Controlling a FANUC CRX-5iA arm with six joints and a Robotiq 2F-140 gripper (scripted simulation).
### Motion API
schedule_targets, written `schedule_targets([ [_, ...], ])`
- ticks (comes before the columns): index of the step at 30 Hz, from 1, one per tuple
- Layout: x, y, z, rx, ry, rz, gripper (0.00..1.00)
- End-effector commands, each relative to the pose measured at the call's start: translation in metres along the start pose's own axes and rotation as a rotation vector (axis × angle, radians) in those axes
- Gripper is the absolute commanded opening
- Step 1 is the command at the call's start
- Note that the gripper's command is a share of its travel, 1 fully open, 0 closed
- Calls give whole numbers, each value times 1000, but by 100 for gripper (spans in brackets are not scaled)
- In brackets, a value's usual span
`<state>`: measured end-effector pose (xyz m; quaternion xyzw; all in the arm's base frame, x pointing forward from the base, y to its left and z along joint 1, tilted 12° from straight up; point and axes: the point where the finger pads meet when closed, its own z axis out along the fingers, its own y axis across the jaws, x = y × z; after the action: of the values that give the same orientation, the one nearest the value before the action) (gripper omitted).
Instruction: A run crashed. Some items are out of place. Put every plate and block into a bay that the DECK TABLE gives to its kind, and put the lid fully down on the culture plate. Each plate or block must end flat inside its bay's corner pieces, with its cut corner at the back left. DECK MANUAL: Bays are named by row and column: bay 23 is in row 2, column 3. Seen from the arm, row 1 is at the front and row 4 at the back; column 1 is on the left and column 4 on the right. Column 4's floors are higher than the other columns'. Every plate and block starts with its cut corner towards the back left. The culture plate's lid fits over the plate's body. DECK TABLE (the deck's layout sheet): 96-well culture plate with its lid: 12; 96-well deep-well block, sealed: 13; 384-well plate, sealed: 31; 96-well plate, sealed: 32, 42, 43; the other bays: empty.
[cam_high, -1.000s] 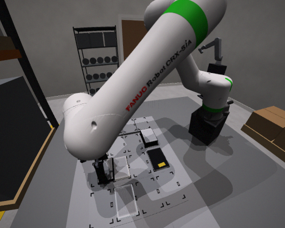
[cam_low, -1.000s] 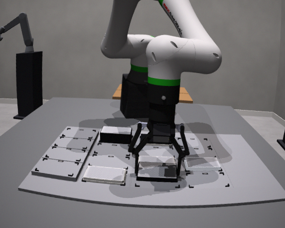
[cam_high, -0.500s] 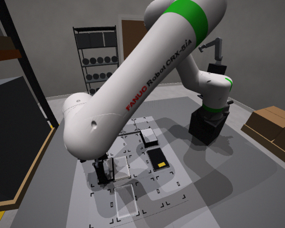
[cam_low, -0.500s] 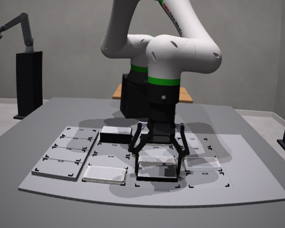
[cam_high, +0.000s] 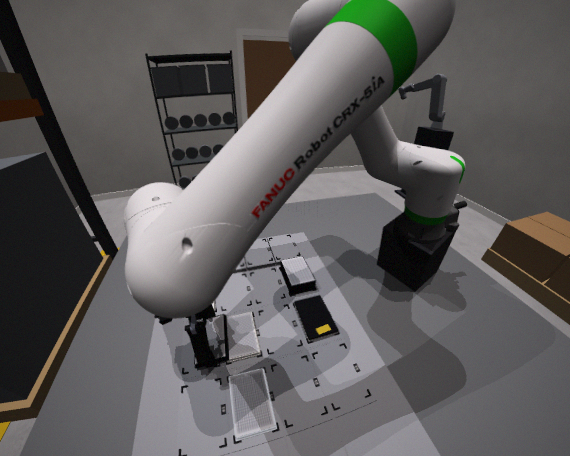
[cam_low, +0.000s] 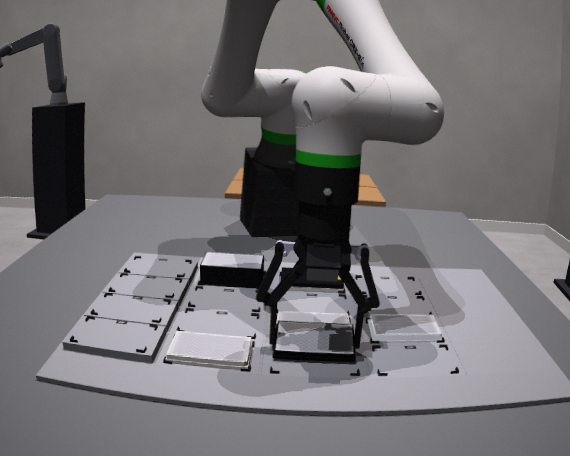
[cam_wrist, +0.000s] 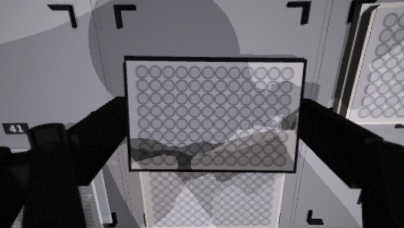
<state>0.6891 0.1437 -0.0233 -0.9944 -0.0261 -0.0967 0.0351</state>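
Observation:
My gripper (cam_low: 315, 342) is down over the far row of the deck, shut on the short sides of a dark-rimmed 96-well plate (cam_wrist: 214, 114). That plate (cam_low: 314, 339) sits about in bay 42. Its edge towards the arm overlaps a light-rimmed 96-well plate (cam_high: 243, 336) in the bay behind it, and I cannot tell whether it lies flat. Another 96-well plate (cam_low: 208, 348) lies in bay 43. The fine-gridded 384-well plate (cam_high: 252, 404) lies in column 1. The black culture plate (cam_high: 315, 318) with a yellow mark and the deep-well block (cam_high: 298, 273) are in the row by the arm.
The raised column 4 bays (cam_low: 131, 305) hold nothing. The arm's base (cam_high: 417, 250) stands beside the deck. The arm's big link hides part of the deck in the top view. Cardboard boxes (cam_high: 537, 250) and a shelf rack (cam_high: 195, 115) stand off the table.

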Motion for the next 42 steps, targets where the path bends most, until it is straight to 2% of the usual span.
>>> schedule_targets([
  [1, 1, 0, -2, 0, 2, 0, 10],
  [17, 1, 0, -6, 0, 2, 0, 10],
  [42, 1, 0, -34, 0, 2, 0, 10],
])
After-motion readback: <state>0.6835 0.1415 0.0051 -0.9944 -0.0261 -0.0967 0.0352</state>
